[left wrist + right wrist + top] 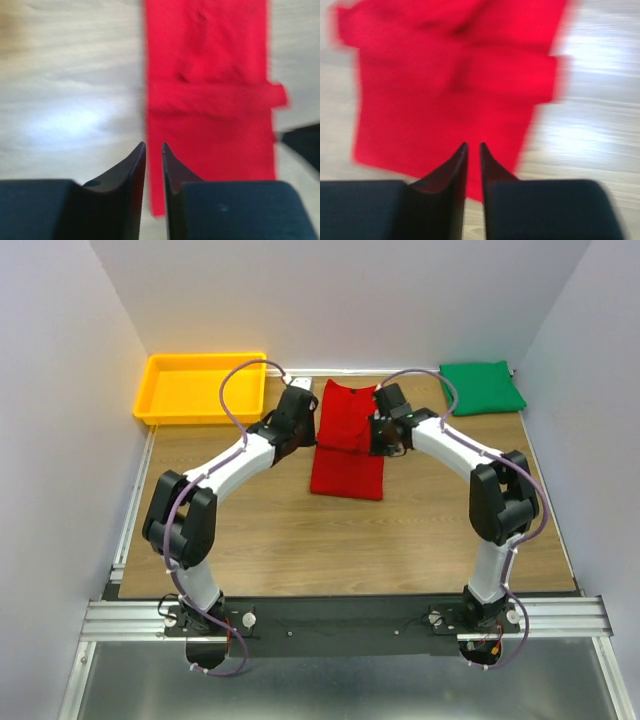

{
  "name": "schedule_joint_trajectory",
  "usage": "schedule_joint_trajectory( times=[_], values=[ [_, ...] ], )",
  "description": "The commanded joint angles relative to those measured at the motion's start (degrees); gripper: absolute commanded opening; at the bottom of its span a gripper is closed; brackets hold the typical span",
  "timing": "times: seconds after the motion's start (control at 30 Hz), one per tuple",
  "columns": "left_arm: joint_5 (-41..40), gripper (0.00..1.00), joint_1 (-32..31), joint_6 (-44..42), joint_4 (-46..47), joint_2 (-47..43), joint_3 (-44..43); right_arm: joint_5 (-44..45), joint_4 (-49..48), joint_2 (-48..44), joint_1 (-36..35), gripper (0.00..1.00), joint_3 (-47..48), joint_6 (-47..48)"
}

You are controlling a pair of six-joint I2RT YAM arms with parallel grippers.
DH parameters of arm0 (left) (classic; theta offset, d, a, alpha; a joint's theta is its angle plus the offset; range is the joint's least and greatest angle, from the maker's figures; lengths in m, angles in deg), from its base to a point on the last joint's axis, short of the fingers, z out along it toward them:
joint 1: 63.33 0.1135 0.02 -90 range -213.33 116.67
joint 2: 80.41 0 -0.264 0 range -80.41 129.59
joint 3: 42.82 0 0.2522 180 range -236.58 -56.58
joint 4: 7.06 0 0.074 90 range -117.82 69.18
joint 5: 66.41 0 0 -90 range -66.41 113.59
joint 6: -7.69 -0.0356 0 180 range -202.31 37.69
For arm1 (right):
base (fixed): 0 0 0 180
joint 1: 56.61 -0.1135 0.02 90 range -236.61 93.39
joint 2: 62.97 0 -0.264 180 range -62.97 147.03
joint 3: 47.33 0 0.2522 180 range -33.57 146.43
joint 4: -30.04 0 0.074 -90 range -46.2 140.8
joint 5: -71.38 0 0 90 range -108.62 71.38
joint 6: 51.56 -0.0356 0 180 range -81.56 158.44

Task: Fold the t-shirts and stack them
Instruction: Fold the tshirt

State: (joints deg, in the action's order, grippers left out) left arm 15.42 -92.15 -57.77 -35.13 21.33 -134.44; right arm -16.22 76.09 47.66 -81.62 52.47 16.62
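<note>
Nearest in: bare tabletop point(330, 550) between the two arms, which bow outward so both reach one garment.
Left hand point(153, 146): fingers a narrow slit apart, gripping nothing, poised at the left edge of the red t-shirt point(210, 100).
Right hand point(472, 146): likewise barely parted and empty, at the shirt's right edge. The mirrored placing is probably so matching edges can be lifted together.
Red t-shirt: mid-tabletop, a long narrow strip with a fold line crossing it midway; folding looks unfinished.
Green t-shirt point(482, 387): far right corner, folded compact, well apart; stacking not yet done.
Yellow tray point(150, 390): far left corner, apart from both shirts.
</note>
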Motion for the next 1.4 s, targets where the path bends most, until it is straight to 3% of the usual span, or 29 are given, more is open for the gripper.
schedule_joint_trajectory(
  times=[0.0, 0.03, 0.17, 0.4, 0.63, 0.83, 0.93, 1.03, 1.13, 1.23, 1.37],
  values=[
    [2.35, 0.23, -4.57, 4.81, 1.12, -0.66, 5.52, 0.95, -8.12, -1.56, -4.69, 0.18, -4.12, -1.38],
    [3.06, 0.21, -5.89, 5.34, 1.21, 0.04, 7.36, 0.25, -9.60, -1.38, -5.21, 0.12, -4.47, -1.81],
    [6.04, 0.14, -7.39, 7.28, 2.70, 1.88, 11.58, -1.51, -13.04, 1.16, -5.57, 0.08, -5.09, -2.96],
    [9.74, 0.12, -7.66, 9.30, 4.64, 3.03, 15.55, -2.04, -16.56, 6.52, -5.57, 0.07, -1.85, -4.54],
    [9.75, 0.12, -7.66, 9.21, 4.73, 2.51, 18.36, 3.40, -17.26, 12.23, -5.22, 0.08, 4.04, -2.26],
    [10.27, 0.12, -7.66, 9.21, 4.73, 1.36, 20.03, 5.96, -17.35, 16.72, -1.89, 0.09, 14.93, 1.60],
    [10.80, 0.12, -7.74, 9.13, 5.16, 1.10, 20.56, 4.38, -17.26, 21.02, 1.10, 0.14, 24.68, 3.01],
    [11.06, 0.12, -7.83, 9.39, 5.69, 0.40, 20.91, 0.61, -17.18, 21.65, 4.00, 0.19, 28.56, 2.67],
    [10.71, 0.12, -7.83, 9.92, 6.66, -1.18, 21.26, -4.39, -17.26, 16.41, 4.80, 0.22, 25.25, 1.00],
    [10.62, 0.12, -7.83, 10.09, 8.94, -4.17, 22.05, -11.16, -18.75, 10.59, 5.76, 0.25, 14.62, -2.34],
    [12.54, 0.12, -6.87, 11.58, 17.43, -11.11, 26.53, -31.10, -29.98, -2.92, 7.08, 0.25, -10.11, -9.96]
  ],
)
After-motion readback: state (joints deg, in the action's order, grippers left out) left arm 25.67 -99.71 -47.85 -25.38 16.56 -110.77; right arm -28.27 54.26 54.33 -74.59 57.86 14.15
